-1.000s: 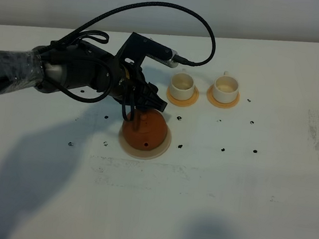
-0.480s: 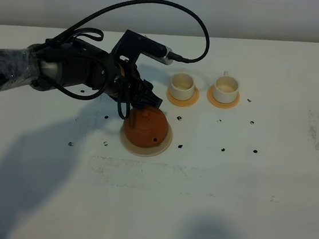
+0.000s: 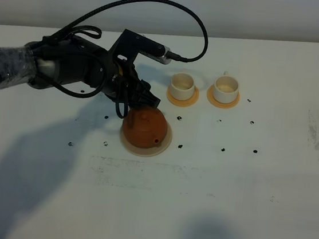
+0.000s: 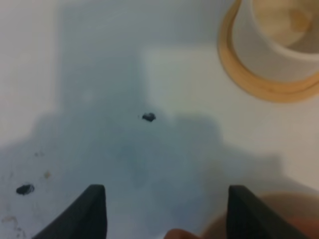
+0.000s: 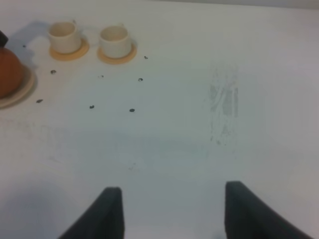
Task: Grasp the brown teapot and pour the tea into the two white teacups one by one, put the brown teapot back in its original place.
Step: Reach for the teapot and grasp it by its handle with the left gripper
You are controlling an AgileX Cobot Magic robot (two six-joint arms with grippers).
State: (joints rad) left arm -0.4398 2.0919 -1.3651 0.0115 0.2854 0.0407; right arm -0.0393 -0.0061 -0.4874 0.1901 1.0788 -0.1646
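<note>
**Left arm.** My left gripper (image 4: 167,191) has its two fingers apart. Between them lie table (image 4: 99,74) and a part of the teapot. The high camera shows this gripper just beside the far-left flank of the brown teapot (image 3: 144,128); I cannot tell whether they touch. The one teapot sits upright on the original place (image 3: 165,146), a single pale disc. Beyond it, apart from the teapot, stand the two white teacups, the near cup (image 3: 182,84) and the far cup (image 3: 225,88). Each rests on its own orange coaster, two in all (image 3: 182,101) (image 3: 224,101). Nothing stands between the teapot and the cups. A black cable (image 3: 161,4) arches above my arm.

**Right arm.** My right gripper (image 5: 174,189) is likewise spread and holds nothing. It hangs over bare table, well apart from the teapot and the cups.
</note>
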